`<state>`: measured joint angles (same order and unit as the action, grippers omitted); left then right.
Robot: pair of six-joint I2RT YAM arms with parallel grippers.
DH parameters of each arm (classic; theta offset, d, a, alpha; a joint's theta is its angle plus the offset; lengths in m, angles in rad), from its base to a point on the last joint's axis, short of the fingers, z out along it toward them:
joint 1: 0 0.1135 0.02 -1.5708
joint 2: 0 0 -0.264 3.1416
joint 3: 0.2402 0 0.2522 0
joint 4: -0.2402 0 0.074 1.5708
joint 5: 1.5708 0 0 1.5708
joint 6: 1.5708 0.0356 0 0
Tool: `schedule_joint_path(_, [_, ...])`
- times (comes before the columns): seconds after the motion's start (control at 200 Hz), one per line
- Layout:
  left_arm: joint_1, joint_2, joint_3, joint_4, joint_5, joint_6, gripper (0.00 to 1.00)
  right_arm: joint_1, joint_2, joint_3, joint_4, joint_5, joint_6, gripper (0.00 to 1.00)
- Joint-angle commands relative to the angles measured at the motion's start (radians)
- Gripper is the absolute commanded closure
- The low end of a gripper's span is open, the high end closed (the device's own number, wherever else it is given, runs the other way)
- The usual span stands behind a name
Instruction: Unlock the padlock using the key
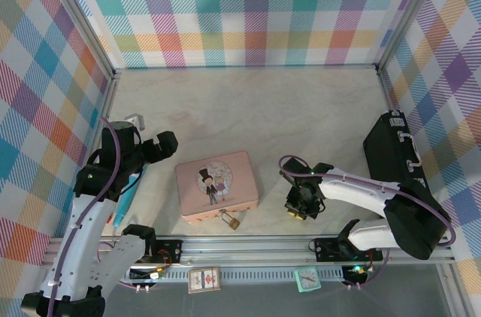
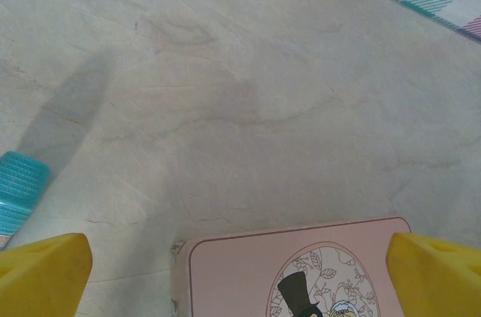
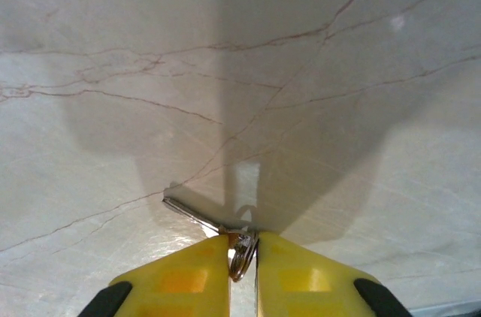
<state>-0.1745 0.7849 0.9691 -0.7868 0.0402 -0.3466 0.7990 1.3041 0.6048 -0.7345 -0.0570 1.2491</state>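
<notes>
The padlock (image 1: 231,221), small and brass with a silver shackle, hangs at the front edge of the pink tin (image 1: 216,185). In the right wrist view the thin silver key (image 3: 189,212) sticks out to the left from between the yellow fingertips, its ring (image 3: 242,254) pinched between them just above the tabletop. My right gripper (image 3: 242,246) is shut on the key, and it sits to the right of the tin (image 1: 302,206). My left gripper (image 1: 154,146) stands open behind the tin's left end, with its yellow fingertips (image 2: 45,268) spread wide over the bare table.
A teal-capped pen (image 1: 124,204) lies left of the tin, under the left arm; its cap (image 2: 19,191) is by my left finger. A black case (image 1: 394,153) stands at the right wall. Plaid walls enclose the marble table (image 1: 248,107). A metal rail (image 1: 255,243) runs along the near edge.
</notes>
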Motion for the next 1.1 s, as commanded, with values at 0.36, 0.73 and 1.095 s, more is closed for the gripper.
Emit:
schedule_joint_path(0.36, [-0.008,0.023,-0.004,-0.002,0.004,0.011,0.0,0.003,-0.114,0.026,-0.013,0.143,-0.026,1.0])
schedule_joint_path(0.73, [-0.008,0.075,0.025,0.05,0.089,-0.1,0.0,-0.015,-0.363,0.019,0.267,0.294,0.0,1.0])
schedule_joint_path(1.095, [-0.195,0.238,0.035,0.363,0.212,-0.292,0.04,-0.047,-0.237,0.107,0.724,0.133,-0.112,1.0])
